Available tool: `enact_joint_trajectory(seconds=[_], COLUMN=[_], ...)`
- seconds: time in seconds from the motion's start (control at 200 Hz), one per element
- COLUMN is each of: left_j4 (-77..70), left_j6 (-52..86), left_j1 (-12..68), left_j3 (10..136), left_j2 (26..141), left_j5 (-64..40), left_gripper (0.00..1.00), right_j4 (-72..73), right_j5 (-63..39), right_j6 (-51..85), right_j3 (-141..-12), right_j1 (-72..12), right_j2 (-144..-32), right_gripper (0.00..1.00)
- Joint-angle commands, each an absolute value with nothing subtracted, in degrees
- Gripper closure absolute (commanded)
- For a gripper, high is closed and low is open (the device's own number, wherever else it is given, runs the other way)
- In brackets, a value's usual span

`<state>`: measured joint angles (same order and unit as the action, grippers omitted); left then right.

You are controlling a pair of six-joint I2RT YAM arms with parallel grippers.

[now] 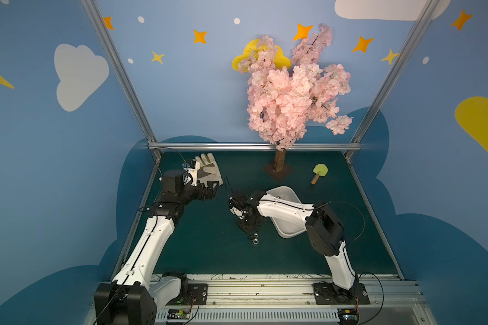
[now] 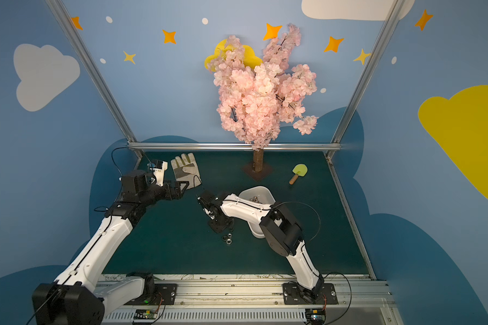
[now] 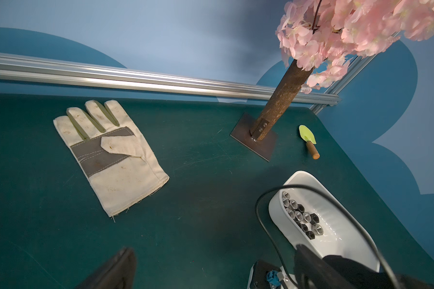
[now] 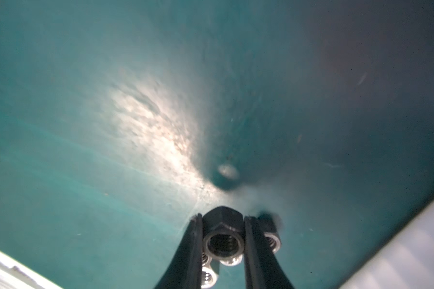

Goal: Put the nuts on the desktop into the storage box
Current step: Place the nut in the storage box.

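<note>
You're looking at a dark green table (image 1: 209,253) edged with silver rails (image 1: 254,146). The loose nuts (image 1: 253,237) are a mix of silver and black, like the ones in the white box (image 3: 341,232). The right gripper (image 4: 223,219) is black, and the nut (image 4: 223,244) it grips is grey with a dark centre. The glove (image 3: 115,162) is cream with a grey band and rusty specks. The tree (image 1: 290,92) has pink blossom and a brown trunk. The trowel (image 3: 307,137) has a lime-green blade and a brown handle. The walls (image 1: 181,84) are blue, patterned with white and yellow clouds and orange stars.
</note>
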<state>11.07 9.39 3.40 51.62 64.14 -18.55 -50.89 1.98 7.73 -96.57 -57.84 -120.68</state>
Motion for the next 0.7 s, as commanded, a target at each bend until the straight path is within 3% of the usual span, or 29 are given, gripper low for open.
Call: enact_joint_trajectory(seconds=[0.0,0.696], left_j4=[10.73,9.58], left_j6=[9.23,10.02], left_j1=[3.30,3.44], left_j3=[51.55,50.89], left_j2=[63.60,64.14], left_j5=[-18.68,-19.52], left_gripper=[0.00,0.00], right_j4=[-52.73,-55.60], right_j5=[1.29,0.70], right_j6=[8.58,10.01], right_j3=[-98.60,-88.99], right_j1=[-56.31,-41.46], right_j2=[-115.59,-97.87], right_gripper=[0.96,0.96])
